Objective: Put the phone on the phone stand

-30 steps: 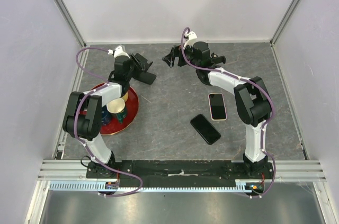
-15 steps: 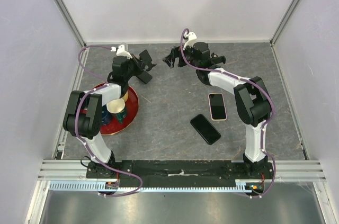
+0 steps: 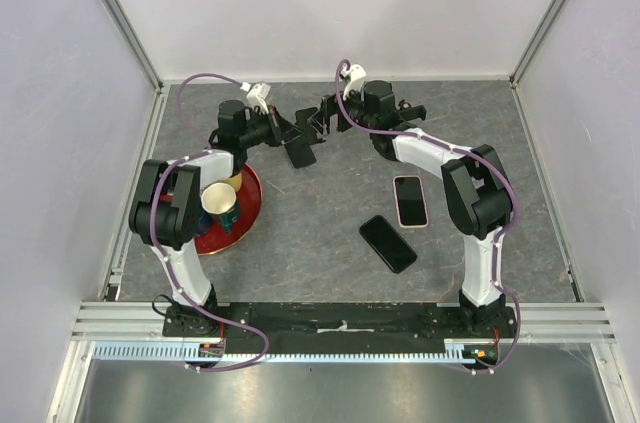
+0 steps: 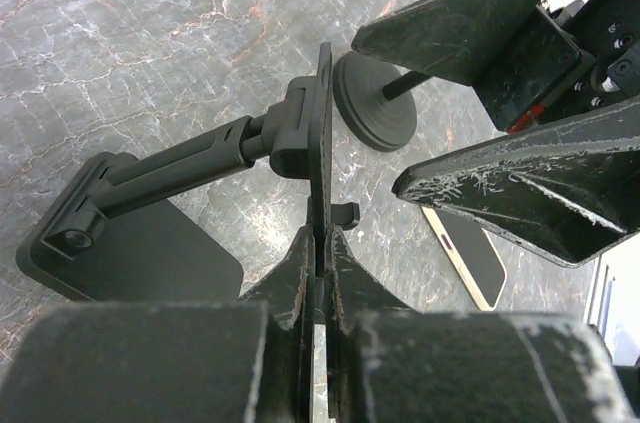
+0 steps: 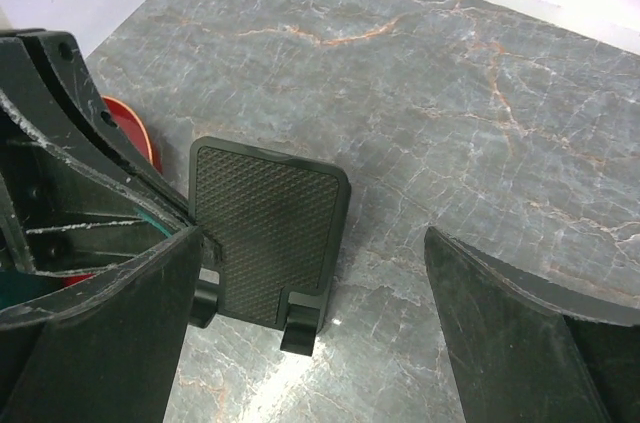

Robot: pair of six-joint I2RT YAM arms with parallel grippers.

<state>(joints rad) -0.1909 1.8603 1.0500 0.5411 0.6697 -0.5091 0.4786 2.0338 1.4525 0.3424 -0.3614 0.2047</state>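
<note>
My left gripper (image 3: 285,133) is shut on the edge of the black phone stand's (image 3: 300,152) backplate, and the stand tilts over the table's back centre. In the left wrist view my left gripper (image 4: 322,243) pinches the thin plate (image 4: 323,133), with the stand's arm and base (image 4: 120,243) to the left. My right gripper (image 3: 322,115) is open and empty just right of the stand. In the right wrist view my right gripper (image 5: 312,241) faces the textured plate (image 5: 265,233). A pink-edged phone (image 3: 410,200) and a black phone (image 3: 387,243) lie flat on the table at centre right.
A red plate (image 3: 252,205) carrying a cup (image 3: 221,206) sits at the left, under my left arm. A small round black disc on a rod (image 4: 375,113) stands close to the stand. Walls close the table at the back and sides.
My left gripper has carried the phone stand to the right, from above the red plate towards my right gripper. The right arm and both phones have not moved.
</note>
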